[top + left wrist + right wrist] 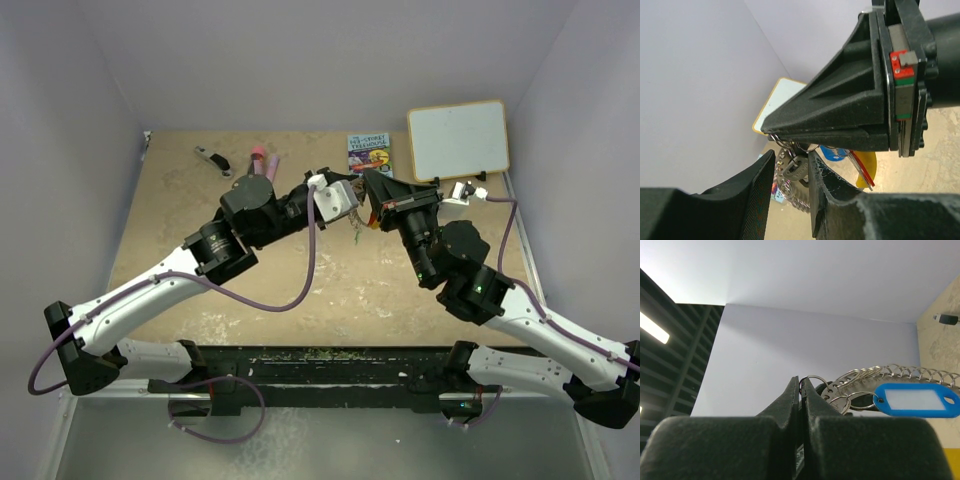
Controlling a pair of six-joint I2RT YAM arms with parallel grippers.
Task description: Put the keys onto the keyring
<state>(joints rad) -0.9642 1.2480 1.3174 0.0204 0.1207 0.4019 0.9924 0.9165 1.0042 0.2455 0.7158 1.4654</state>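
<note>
1. Already the bundle is off the desk (200, 270): both arms meet above its middle, and the keyring (900, 372) hangs between them with keys (355, 228) dangling under it.
2. Up front, the right tool (801, 384) is clenched on a thin split ring (814, 376), pinched at the very fingertips. That ring sits just beside the keyring's beaded rim.
3. Opposite it, the left tool (792, 156) has its fingers a little apart with silvery metal of the bundle between them. Whether they bear on it I cannot tell.
4. Done, as far as shows: several small loops look threaded onto the beaded rim, and a blue tag (917, 400) hangs from one of them. A red key (860, 167) lies against a yellow tag and seems to be attached too.
5. Left to do, by my reading: the pinched split ring appears to be the piece in hand, and it is unclear whether it is through the rim yet. A green or black key cannot be made out either way. I judge the task well along, perhaps at a last threading, but not visibly finished.
</note>
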